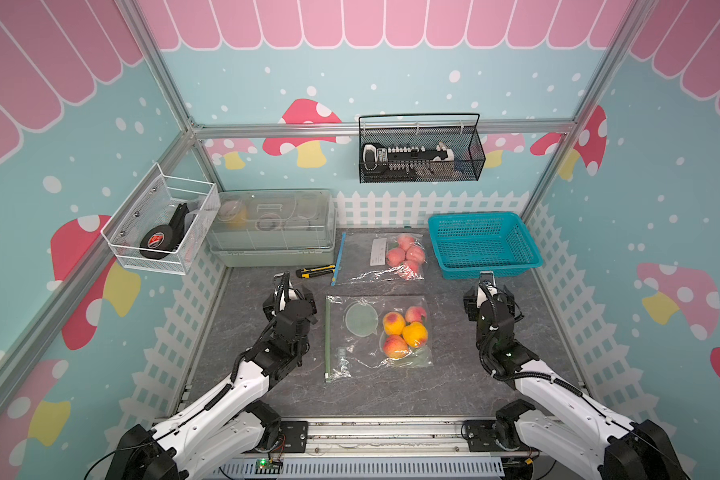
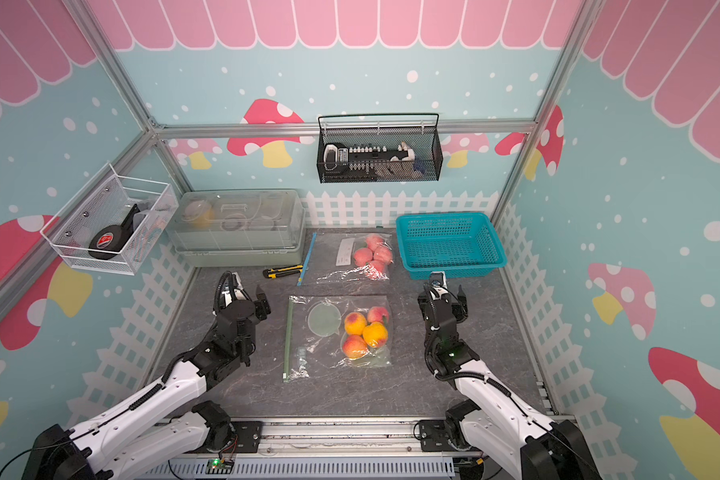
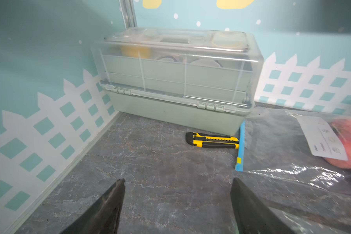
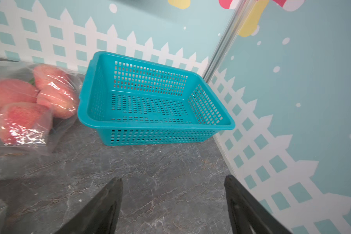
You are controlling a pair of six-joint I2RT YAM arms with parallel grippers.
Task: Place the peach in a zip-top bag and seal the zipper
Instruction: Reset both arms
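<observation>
Moving with left fingers (image 3: 109, 206) released, gripping nothing, over bare desk (image 1: 267, 386) beside near bag (image 1: 360, 361). Same for right fingers (image 4: 105, 202): spread, empty, on bag's opposite side. Probably flanking bag to stay clear of it.

Four peaches (image 1: 404, 332) bunched at closed end of near bag, away from green zipper (image 1: 328, 338), keeping strip flat for pressing. Looks shut along length; cannot confirm.

Second bag (image 1: 366, 266) with pink peaches pushed back beside teal basket (image 1: 485, 266), out of way. Judged near finished.
</observation>
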